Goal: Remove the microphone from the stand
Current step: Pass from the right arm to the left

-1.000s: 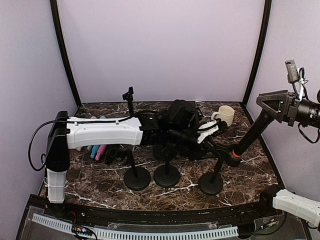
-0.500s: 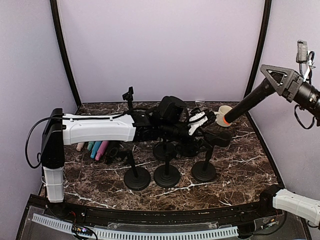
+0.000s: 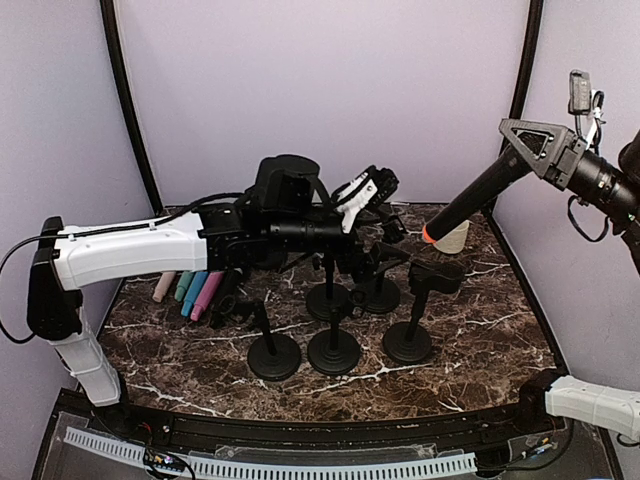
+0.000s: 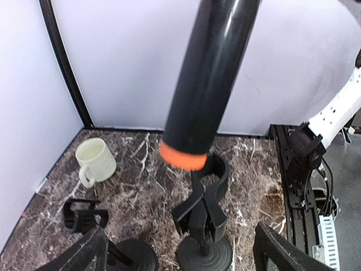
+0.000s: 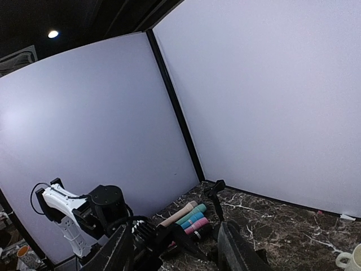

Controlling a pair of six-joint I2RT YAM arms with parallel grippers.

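Right gripper [image 3: 538,150] clamps the microphone [image 4: 206,84], left gripper [image 3: 377,200] gapes empty; best to carry it well clear of the stand [image 4: 206,202].

Soft, even light, weak shadows; one small lamp [image 5: 52,34] shines high above the right claw [image 5: 177,257], its fingers [image 5: 119,251] blurred.

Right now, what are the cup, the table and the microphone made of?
Cup: probably glazed ceramic, cream and smooth. Table: looks like polished dark marble, white veins, maybe only a print. Microphone: smooth black plastic or metal, glossy streak.
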